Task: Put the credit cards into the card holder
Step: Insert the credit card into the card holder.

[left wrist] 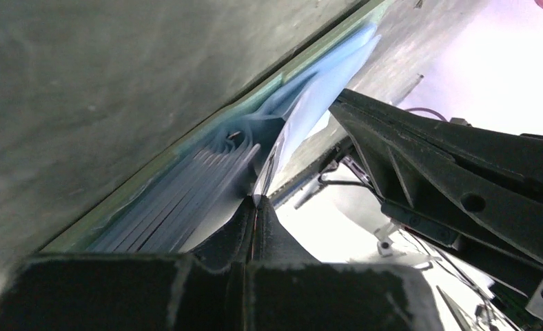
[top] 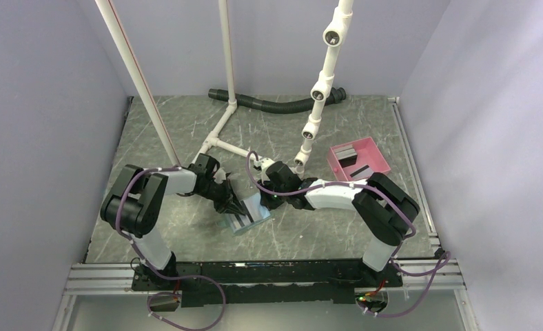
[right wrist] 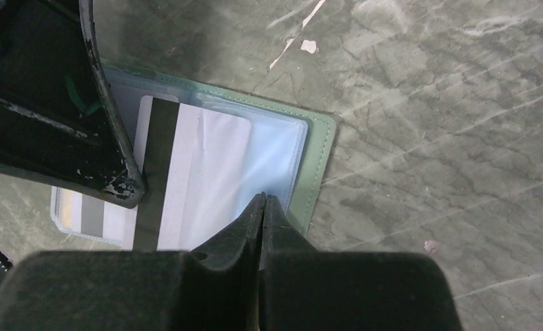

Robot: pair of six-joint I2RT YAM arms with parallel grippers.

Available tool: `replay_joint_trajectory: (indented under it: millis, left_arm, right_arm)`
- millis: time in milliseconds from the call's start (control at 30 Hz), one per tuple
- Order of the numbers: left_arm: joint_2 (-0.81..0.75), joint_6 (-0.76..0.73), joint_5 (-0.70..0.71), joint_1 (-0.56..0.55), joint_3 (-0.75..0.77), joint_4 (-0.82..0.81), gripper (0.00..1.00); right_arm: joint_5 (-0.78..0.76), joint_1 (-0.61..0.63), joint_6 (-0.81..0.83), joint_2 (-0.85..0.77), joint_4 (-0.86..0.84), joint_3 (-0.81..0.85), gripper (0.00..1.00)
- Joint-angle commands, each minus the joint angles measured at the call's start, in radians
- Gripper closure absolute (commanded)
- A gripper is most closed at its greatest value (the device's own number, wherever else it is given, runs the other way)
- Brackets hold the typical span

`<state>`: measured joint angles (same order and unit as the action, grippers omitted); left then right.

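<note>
We see the card holder (top: 249,212) open at centre of the top view. The left gripper (top: 234,203) and right gripper (right wrist: 262,198) are both pressed together at it; we can't tell if either pinches anything. Risk: the striped card (right wrist: 186,172) looks only partly sleeved, so a skewed push jams it or slides the holder. Only the top view shows more credit cards (top: 359,169) in the pink tray (top: 377,157), upper right.

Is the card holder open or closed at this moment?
Open. The card holder lies spread on the table, its pale blue inside facing up, and a striped card shows inside it.
</note>
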<state>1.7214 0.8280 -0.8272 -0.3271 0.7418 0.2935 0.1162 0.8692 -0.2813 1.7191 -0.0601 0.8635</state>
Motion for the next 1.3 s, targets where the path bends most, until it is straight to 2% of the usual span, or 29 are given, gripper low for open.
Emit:
replay_joint_trajectory:
  millis: [0,167,267,333,467,567,733,900,1000,1200,1267]
  left_arm:
    - [-0.029,0.028,0.185,-0.065,0.014,-0.016,1.00]
    - [-0.024,0.055,0.235,-0.086,0.016,-0.067,1.00]
    - [-0.036,0.054,0.256,-0.091,0.023,-0.057,0.97]
    - [-0.068,0.038,0.278,-0.093,0.027,-0.024,0.89]
    - [-0.139,-0.009,0.315,-0.093,0.044,0.070,0.63]
    - [-0.162,-0.024,0.307,-0.093,0.048,0.107,0.53]
    - [-0.187,-0.027,0.323,-0.095,0.049,0.125,0.52]
    - [-0.138,-0.016,0.301,-0.097,0.058,0.083,0.60]
    - [-0.115,-0.012,0.341,-0.117,0.079,0.094,0.61]
    - [-0.062,0.010,0.493,-0.164,0.157,0.224,0.49]
    - [-0.041,0.021,0.489,-0.177,0.166,0.208,0.47]
  right_arm:
    - [0.003,0.005,-0.034,-0.034,0.055,0.007,1.00]
    - [0.008,0.005,-0.057,-0.084,0.138,0.033,1.00]
    - [-0.007,0.005,-0.073,-0.107,0.194,0.055,0.94]
    - [-0.018,0.005,-0.081,-0.119,0.224,0.068,0.89]
    - [-0.028,0.005,-0.084,-0.143,0.246,0.065,0.79]
    - [-0.019,0.005,-0.086,-0.135,0.243,0.067,0.78]
    - [0.008,0.005,-0.095,-0.121,0.224,0.066,0.78]
    - [0.019,0.005,-0.096,-0.115,0.216,0.073,0.78]
    - [0.023,0.004,-0.098,-0.112,0.218,0.079,0.78]
    - [0.032,0.004,-0.103,-0.119,0.206,0.074,0.78]
    - [0.033,0.004,-0.104,-0.118,0.202,0.072,0.78]
